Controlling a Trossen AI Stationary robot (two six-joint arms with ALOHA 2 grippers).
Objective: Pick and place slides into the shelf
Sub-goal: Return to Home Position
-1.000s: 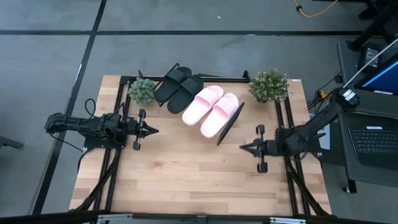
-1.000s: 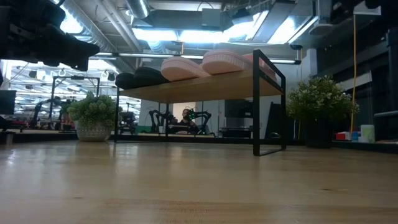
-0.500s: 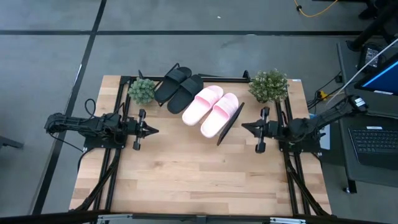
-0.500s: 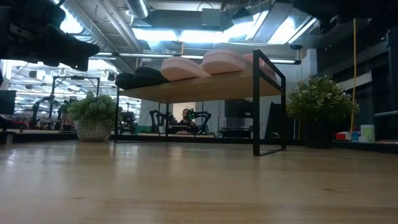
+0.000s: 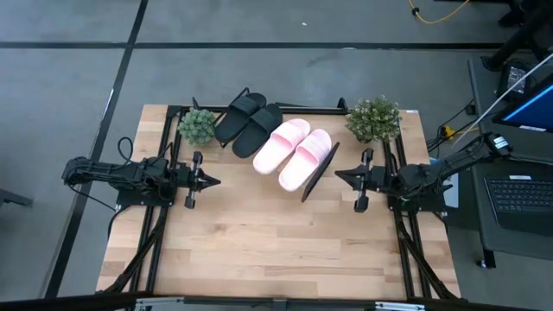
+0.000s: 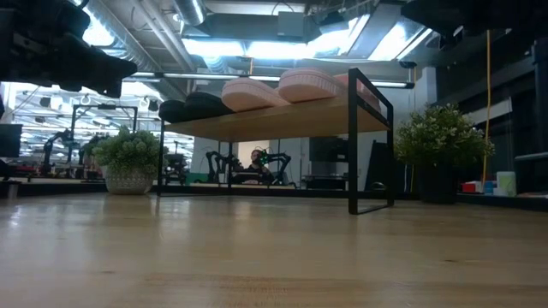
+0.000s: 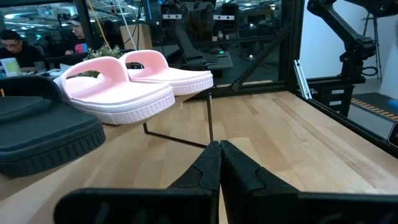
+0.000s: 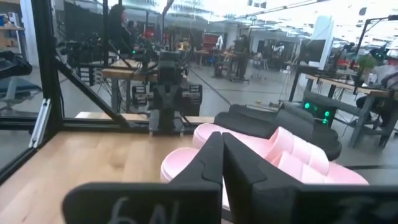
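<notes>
1. The rectangular light-wood tabletop (image 5: 276,242) carries all the items below.
2. The slanted light-wood shelf on a thin black metal frame (image 6: 287,121) stands at the far middle of the tabletop, between the two plants.
3. The left arm is held raised over the table's left edge. The left gripper (image 5: 214,180) points toward the table centre, near the shelf's black-slide end. In the left wrist view its fingers (image 7: 208,168) are pressed together on nothing.
4. The right arm is held raised over the right edge and faces the left arm. The right gripper (image 5: 338,175) is just beside the shelf's pink-slide end. Its fingers (image 8: 211,158) are clenched together and empty.
5. All four slides rest on the shelf board: the matte black pair (image 5: 249,123) on its left half, and the pale pink pair (image 5: 295,152) on its right half, side by side.
6. One small green potted plant (image 5: 197,125) stands at the shelf's left end; a larger one (image 5: 373,118) stands at its right end.
7. White characters on the right gripper body (image 8: 140,211) are partly cut off and cannot be read reliably.
</notes>
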